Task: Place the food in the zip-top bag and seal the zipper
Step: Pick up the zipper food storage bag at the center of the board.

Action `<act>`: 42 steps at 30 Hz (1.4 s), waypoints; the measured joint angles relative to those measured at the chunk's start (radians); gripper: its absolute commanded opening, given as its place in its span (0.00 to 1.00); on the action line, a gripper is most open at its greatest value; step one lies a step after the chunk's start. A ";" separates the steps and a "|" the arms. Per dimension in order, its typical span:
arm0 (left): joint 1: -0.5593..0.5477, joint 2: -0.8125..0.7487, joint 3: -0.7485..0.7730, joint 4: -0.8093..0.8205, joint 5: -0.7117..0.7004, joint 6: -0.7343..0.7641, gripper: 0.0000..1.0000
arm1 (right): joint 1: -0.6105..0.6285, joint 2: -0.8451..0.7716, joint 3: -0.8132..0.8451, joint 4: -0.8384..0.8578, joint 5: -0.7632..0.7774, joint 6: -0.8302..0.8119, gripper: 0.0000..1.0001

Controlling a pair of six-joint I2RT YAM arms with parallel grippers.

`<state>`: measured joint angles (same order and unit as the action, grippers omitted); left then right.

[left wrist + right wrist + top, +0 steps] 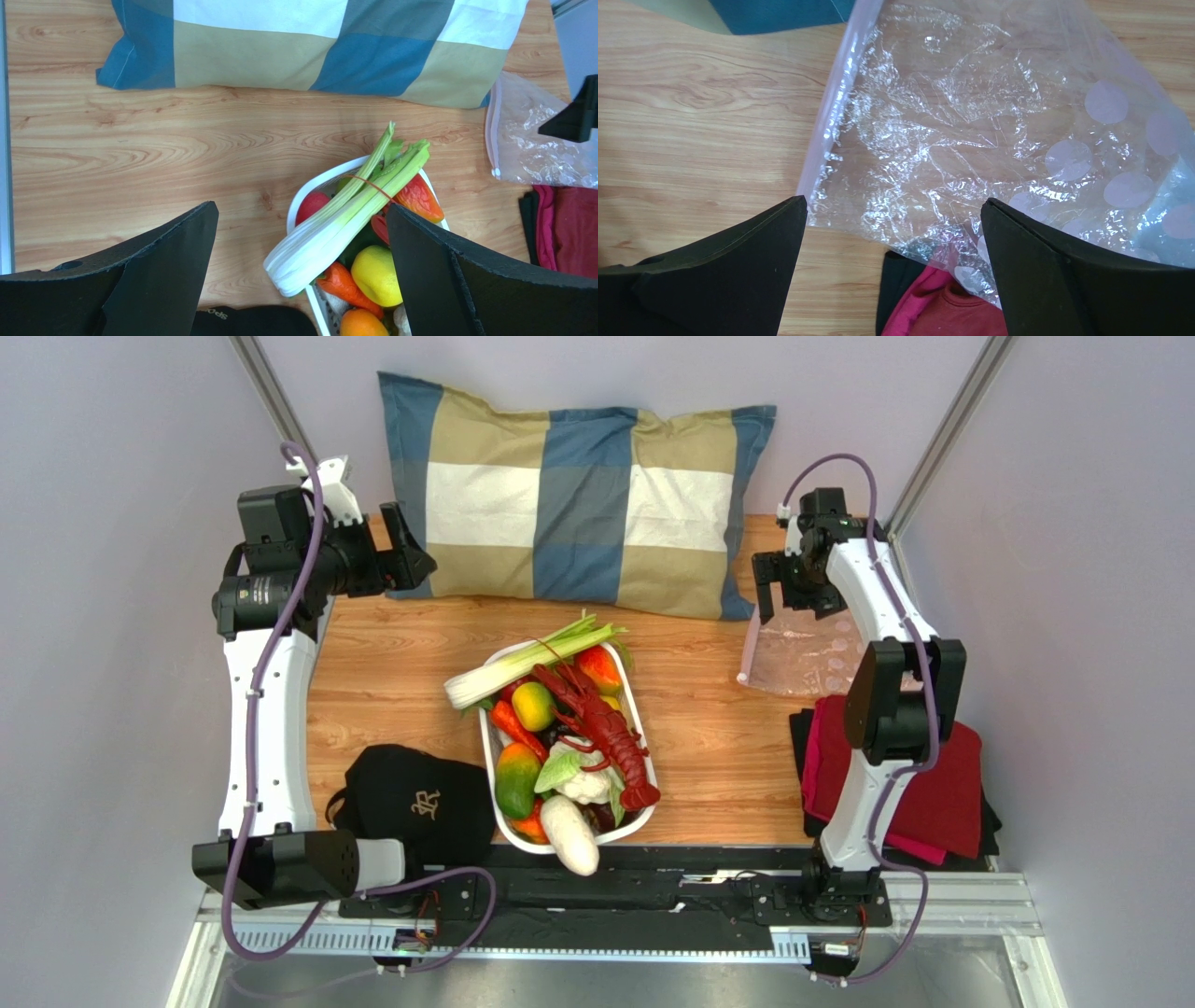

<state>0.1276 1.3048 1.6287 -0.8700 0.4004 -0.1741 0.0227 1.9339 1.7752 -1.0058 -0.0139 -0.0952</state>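
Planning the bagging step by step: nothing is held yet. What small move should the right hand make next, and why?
Probably lower the right hand onto the zipper edge of the zip-top bag: it hovers open above the empty bag.

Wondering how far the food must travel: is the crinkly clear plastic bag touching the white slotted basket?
Apart. The top view shows bare wooden table between the clear plastic bag and the white slotted basket; the left wrist view agrees.
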 measured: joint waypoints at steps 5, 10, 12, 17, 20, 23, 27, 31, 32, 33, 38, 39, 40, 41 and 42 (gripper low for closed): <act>0.000 0.002 -0.004 0.007 0.032 0.000 0.99 | -0.007 0.092 0.043 -0.059 0.037 -0.056 1.00; 0.000 0.023 -0.006 0.017 0.049 -0.004 0.99 | -0.011 0.144 0.100 -0.077 0.021 -0.051 0.98; 0.000 0.031 -0.011 0.024 0.054 -0.008 0.99 | -0.011 0.144 0.105 -0.077 0.003 -0.030 0.96; 0.000 0.047 -0.023 0.026 0.061 -0.016 0.99 | -0.010 0.154 0.118 -0.049 -0.014 0.039 0.89; 0.000 0.051 -0.026 0.027 0.062 -0.021 0.99 | -0.010 0.195 0.149 -0.026 -0.010 0.081 0.86; 0.000 0.051 -0.030 0.032 0.061 -0.022 0.99 | -0.010 0.247 0.177 -0.004 -0.005 0.117 0.84; 0.000 0.051 -0.042 0.035 0.061 -0.022 0.99 | -0.006 0.300 0.204 0.017 -0.004 0.154 0.81; 0.000 0.051 -0.057 0.035 0.055 -0.022 0.99 | 0.002 0.334 0.228 0.037 0.013 0.171 0.78; 0.000 0.053 -0.058 0.035 0.052 -0.022 0.99 | 0.003 0.342 0.233 0.042 0.018 0.174 0.78; 0.000 0.055 -0.059 0.036 0.050 -0.022 0.99 | 0.007 0.354 0.241 0.046 0.024 0.177 0.76; 0.000 0.059 -0.060 0.036 0.042 -0.022 0.99 | 0.011 0.397 0.261 0.057 0.033 0.180 0.65; 0.000 0.059 -0.060 0.036 0.042 -0.022 0.99 | 0.011 0.404 0.262 0.060 0.033 0.181 0.61; 0.000 0.060 -0.060 0.036 0.042 -0.022 0.99 | 0.011 0.408 0.262 0.062 0.033 0.182 0.58; 0.000 0.060 -0.060 0.036 0.042 -0.022 0.99 | 0.011 0.412 0.262 0.063 0.033 0.182 0.56; 0.000 0.060 -0.060 0.035 0.042 -0.022 0.99 | 0.011 0.415 0.262 0.064 0.033 0.185 0.48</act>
<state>0.1276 1.3643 1.5692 -0.8345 0.4423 -0.1959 0.0341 2.3493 2.0377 -0.9417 0.0189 0.0895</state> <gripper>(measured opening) 0.990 0.594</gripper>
